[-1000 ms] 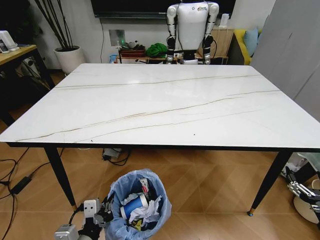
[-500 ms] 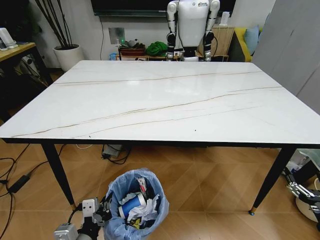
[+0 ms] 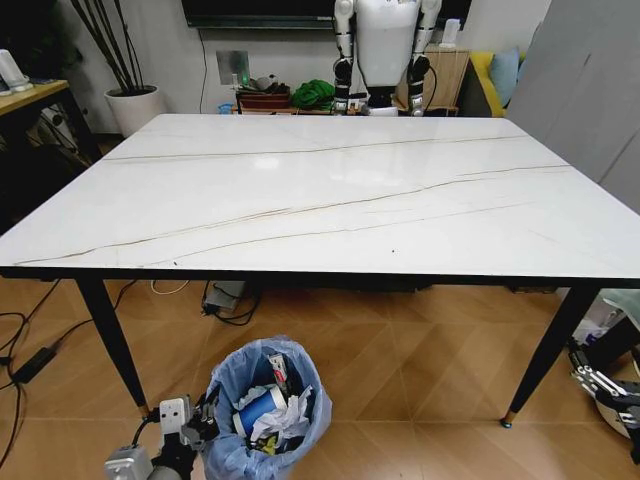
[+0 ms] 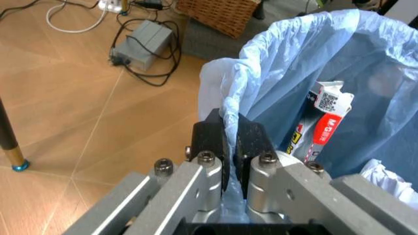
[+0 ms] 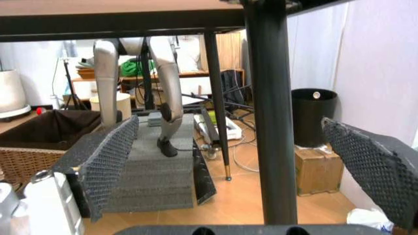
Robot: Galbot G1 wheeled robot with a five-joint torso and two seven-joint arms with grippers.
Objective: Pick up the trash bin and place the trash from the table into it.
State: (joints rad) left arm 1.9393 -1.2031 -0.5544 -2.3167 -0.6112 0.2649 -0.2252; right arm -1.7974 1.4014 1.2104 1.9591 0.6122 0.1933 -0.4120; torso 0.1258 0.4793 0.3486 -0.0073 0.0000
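One gripper, the left gripper [image 4: 228, 147], pinches the trash bin [image 3: 262, 412] rim, right below the table [image 3: 320, 190] edge.

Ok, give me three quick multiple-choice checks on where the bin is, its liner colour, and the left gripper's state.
1. The trash bin is:
A. on the table
B. above the floor by the table's near edge
C. beside the plant pot

2. The bin liner is:
A. blue
B. black
C. white

3. The left gripper is:
A. open above the bin
B. shut on nothing
C. shut on the liner's rim

B, it hangs above the wood floor below the table. A, crinkly translucent blue. C, the jaws pinch the plastic edge.
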